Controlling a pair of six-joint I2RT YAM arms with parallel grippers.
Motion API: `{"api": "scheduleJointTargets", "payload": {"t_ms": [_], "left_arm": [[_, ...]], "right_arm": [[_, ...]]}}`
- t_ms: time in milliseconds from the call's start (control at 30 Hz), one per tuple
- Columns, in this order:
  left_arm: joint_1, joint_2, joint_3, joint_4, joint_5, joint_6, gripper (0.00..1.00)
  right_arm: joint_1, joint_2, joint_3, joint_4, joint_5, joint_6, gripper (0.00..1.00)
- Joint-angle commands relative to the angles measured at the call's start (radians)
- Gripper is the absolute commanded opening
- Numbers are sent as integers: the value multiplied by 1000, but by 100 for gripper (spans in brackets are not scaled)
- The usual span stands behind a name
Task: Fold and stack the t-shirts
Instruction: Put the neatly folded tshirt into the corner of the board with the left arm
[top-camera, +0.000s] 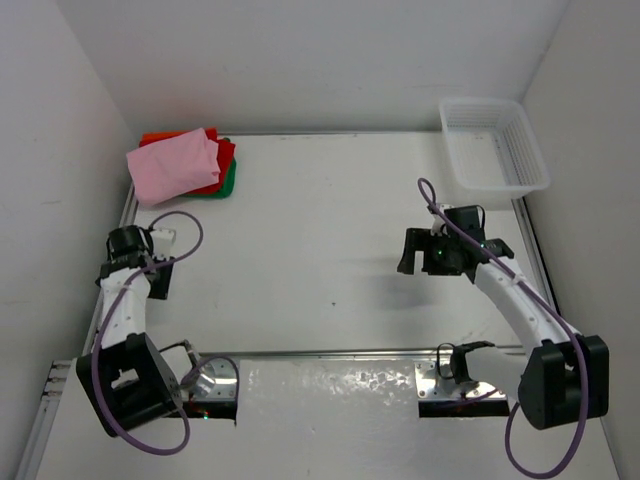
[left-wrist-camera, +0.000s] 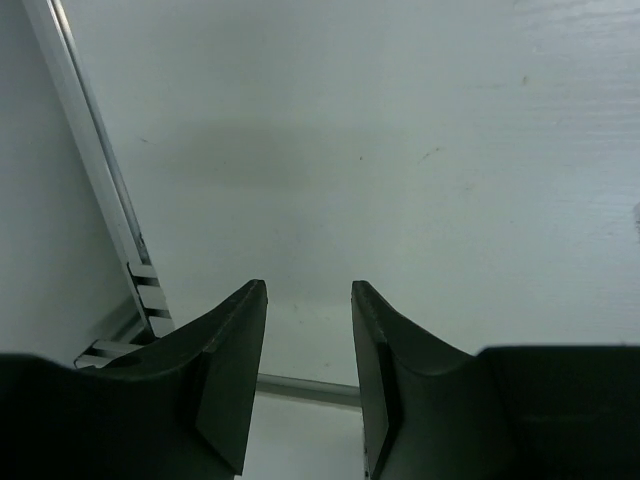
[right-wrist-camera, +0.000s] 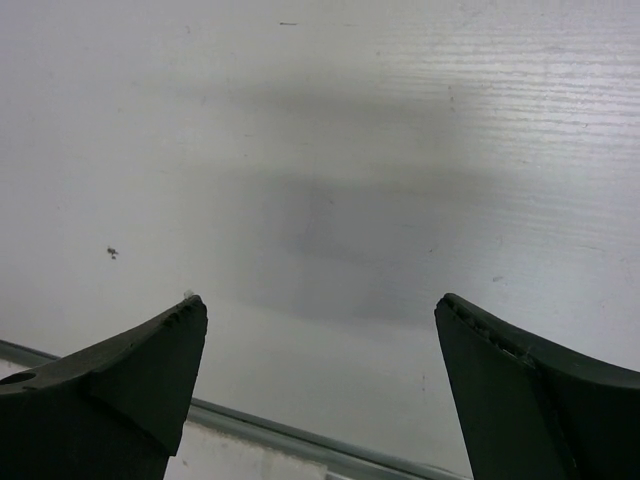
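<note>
The t-shirts lie in one folded stack at the far left corner of the table. The light pink shirt is on top, with the red shirt, the green shirt and the orange shirt showing at its edges. My left gripper is open and empty near the table's left edge, well in front of the stack. My right gripper is wide open and empty over bare table right of the middle. Neither wrist view shows any cloth.
A white plastic lattice basket stands at the far right corner, empty. A metal rail runs along the table's left edge, and another rail runs along the near edge. White walls close in both sides and the back.
</note>
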Motion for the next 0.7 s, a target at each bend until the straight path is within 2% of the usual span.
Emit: {"api": "scheduleJointTargets", "payload": {"t_ms": [0,200,667], "left_arm": [[11,-41,-52,112,-51,2,38],[11,-76,-89,131,13,-45,38],[11,-78,-91,126,17,-36,40]], "right_arm": [[-5,-31,-16,67,25,-6,94],[-5,-34,-47,56,68,8,96],[-5,-146,-119,153,59,-16,96]]}}
